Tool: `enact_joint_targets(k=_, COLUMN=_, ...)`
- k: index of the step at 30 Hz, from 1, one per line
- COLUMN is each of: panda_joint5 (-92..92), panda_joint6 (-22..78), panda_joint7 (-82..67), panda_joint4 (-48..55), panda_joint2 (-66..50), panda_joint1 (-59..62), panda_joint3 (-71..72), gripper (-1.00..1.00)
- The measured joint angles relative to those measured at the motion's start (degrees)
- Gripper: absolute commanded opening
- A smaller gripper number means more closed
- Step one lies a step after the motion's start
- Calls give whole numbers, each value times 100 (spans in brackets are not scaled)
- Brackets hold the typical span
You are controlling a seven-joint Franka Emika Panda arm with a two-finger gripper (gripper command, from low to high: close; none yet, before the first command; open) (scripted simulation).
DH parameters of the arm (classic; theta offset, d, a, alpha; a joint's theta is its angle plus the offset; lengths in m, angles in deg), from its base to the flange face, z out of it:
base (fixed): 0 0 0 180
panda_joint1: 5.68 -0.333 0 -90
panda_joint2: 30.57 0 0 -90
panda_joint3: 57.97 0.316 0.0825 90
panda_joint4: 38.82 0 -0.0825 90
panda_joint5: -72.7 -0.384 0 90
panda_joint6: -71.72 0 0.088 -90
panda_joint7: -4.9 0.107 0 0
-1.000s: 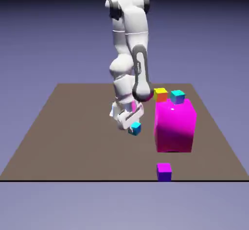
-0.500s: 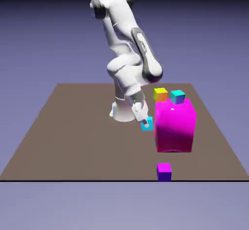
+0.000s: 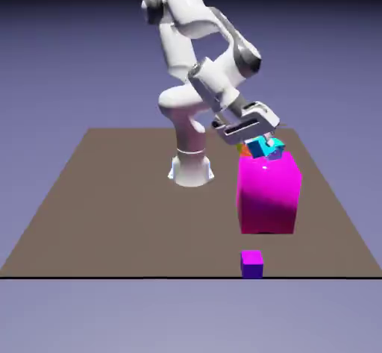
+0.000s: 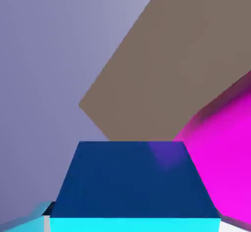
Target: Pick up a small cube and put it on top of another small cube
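Pretty moody in here tbh: the backdrop goes nearly black up top, and the arm has bright white highlights. Little glare spot on the magenta block, darker low down. Hand view's cube face is deep navy, edges crisp.

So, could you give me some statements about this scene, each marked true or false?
1. The white robot arm's jaws hold a small cyan-and-blue cube. True.
2. The small purple-and-magenta cube sits on top of the big magenta block. False: the small purple-and-magenta cube is at the brown table's near edge.
3. The big magenta block stands on the table. True.
4. The jaws are wide apart with nothing between them. False: they are closed on the cyan-and-blue cube.
5. The small purple-and-magenta cube is apart from the big block. True.
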Motion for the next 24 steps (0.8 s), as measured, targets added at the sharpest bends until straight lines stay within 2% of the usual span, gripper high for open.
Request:
enact_joint_targets(k=17, panda_joint5=2195, panda_joint6=4237, panda_joint7=-844, panda_joint4=814, panda_joint2=1156, panda_joint1=2531, panda_joint3=2941, gripper=-100)
enact_joint_targets(k=19, panda_joint5=2039, panda_joint6=4323, panda_joint7=-791, panda_joint4=631, panda_joint2=1165, panda_joint1=2404, panda_joint3=3020, gripper=-100)
enact_joint_targets(k=23, panda_joint5=1735, panda_joint6=3527, panda_joint7=-862, panda_joint4=-198, panda_joint2=1199, panda_joint1=2254, panda_joint3=3292, gripper=-100)
enact_joint_targets(k=24, panda_joint5=1681, panda_joint6=3385, panda_joint7=-874, panda_joint4=-346, panda_joint2=1205, panda_joint1=2227, panda_joint3=3341, gripper=100)
